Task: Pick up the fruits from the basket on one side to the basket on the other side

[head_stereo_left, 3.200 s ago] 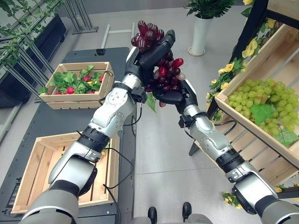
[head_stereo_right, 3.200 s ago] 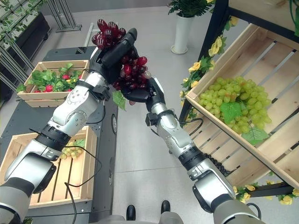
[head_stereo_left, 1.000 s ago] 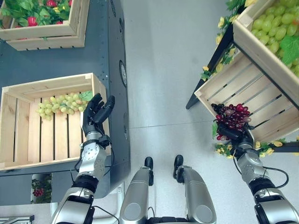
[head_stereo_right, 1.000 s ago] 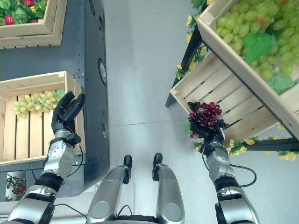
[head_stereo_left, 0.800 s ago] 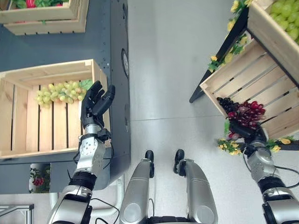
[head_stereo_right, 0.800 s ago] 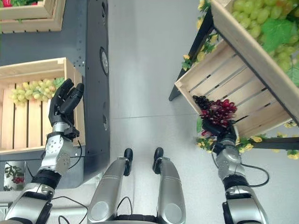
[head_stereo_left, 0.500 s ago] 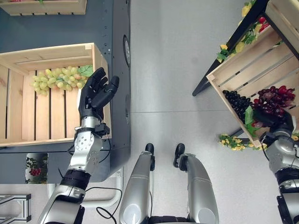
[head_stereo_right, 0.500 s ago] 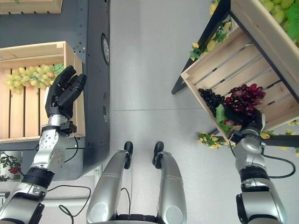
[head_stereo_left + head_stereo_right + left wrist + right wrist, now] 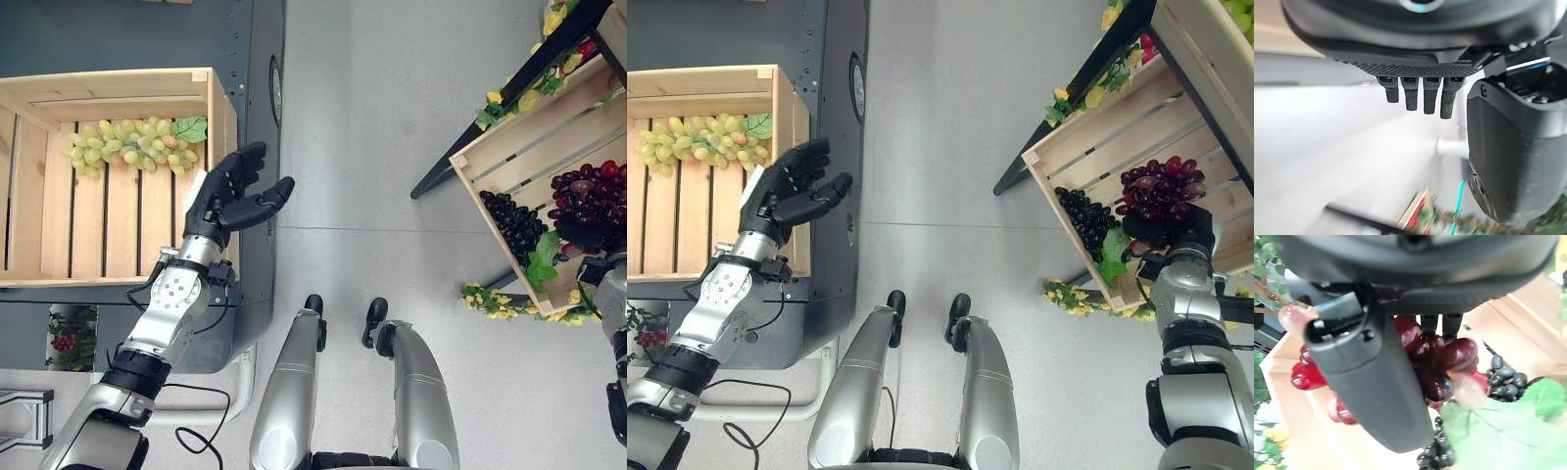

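Observation:
A bunch of red grapes (image 9: 1161,186) is in my right hand (image 9: 1164,233), which is shut on it from below. The bunch hangs inside the lower wooden crate (image 9: 1087,110) of the shelf on the right, beside a bunch of black grapes (image 9: 1083,220) and a green leaf (image 9: 1110,266). In the right wrist view the thumb (image 9: 1376,382) lies across the red grapes (image 9: 1449,357). My left hand (image 9: 230,196) is open with spread fingers (image 9: 1422,95), over the right wall of the left wooden crate (image 9: 217,108). Green grapes (image 9: 127,147) lie in that crate.
The left crate stands on a dark platform (image 9: 245,39). A black shelf leg (image 9: 490,132) slants past the right crate's corner. Yellow flowers (image 9: 490,299) hang below it. Grey floor lies between the two sides.
The camera has shifted. The red grapes, earlier held up by both hands, are now in the right hand alone and have moved deeper into the right crate. The left hand has tilted right.

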Controlling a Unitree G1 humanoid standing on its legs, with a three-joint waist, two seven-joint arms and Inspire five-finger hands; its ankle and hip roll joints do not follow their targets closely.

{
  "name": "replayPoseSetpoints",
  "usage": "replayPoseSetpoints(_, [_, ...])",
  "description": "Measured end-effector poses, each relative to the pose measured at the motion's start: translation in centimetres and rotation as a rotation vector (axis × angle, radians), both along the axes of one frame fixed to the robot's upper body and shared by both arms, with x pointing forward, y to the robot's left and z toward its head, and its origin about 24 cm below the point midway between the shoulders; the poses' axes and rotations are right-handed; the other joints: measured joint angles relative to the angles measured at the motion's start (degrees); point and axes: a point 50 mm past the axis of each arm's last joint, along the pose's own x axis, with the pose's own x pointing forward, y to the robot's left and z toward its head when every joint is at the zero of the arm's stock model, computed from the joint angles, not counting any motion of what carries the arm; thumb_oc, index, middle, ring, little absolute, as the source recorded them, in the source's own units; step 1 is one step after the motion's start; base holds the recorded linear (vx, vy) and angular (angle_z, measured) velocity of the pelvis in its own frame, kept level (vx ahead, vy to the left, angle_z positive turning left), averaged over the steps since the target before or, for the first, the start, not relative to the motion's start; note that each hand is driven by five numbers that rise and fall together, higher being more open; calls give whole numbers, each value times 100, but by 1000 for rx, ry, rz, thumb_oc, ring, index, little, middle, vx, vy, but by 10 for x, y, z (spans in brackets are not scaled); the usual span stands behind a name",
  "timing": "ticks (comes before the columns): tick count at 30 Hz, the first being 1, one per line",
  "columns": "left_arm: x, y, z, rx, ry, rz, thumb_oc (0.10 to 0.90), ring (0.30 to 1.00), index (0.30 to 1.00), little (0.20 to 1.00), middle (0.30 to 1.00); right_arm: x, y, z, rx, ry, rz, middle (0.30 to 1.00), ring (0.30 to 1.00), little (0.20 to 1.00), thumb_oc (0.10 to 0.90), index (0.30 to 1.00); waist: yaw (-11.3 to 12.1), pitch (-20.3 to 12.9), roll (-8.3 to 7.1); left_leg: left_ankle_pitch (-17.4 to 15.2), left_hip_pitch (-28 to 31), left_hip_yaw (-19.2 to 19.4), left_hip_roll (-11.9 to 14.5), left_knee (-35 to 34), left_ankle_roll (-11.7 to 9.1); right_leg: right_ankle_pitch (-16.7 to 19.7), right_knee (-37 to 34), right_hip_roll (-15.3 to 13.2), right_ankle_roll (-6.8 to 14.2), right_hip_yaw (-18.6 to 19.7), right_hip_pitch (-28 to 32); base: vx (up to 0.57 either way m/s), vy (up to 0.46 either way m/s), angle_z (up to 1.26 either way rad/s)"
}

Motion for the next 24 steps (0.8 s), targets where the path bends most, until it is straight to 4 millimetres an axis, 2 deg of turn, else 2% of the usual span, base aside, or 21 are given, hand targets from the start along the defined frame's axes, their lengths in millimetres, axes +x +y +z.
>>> replayPoseSetpoints(3, [-1, -6, -10, 16, 49, -32, 800, 900, 900, 900, 900, -3, -3, -5, -8, 40, -16, 900, 900, 900, 800, 900, 2, -12, 10, -42, -24, 7, 16, 71, 43, -11, 29, 11, 20, 2, 1, 21, -2, -3])
replayPoseSetpoints(6, [-1, -3, -14, 14, 65, -21, 800, 900, 900, 900, 900, -4, -4, -6, -6, 49, -32, 900, 900, 900, 800, 900, -6, -21, -4, -44, -16, 11, 14, 83, 54, -6, 57, 10, 10, 6, 14, 0, 0, 0])
replayPoseSetpoints(18, [-3, 1, -15, -8, 70, -12, 800, 900, 900, 900, 900, -10, -8, -16, 14, 120, -86, 900, 900, 900, 800, 900, -18, -10, -29, -57, 164, 12, 19, 5, 24, -24, -27, 19, 30, 18, 180, 3, 1, 0])
replayPoseSetpoints(24, [-2, -3, -18, -30, 69, 19, 800, 900, 900, 900, 900, -15, -6, -28, -25, 176, -82, 900, 900, 900, 800, 900, -16, -14, -24, -40, 258, 24, 12, -93, 51, -25, -96, 19, 33, 23, 260, 23, 47, 0])
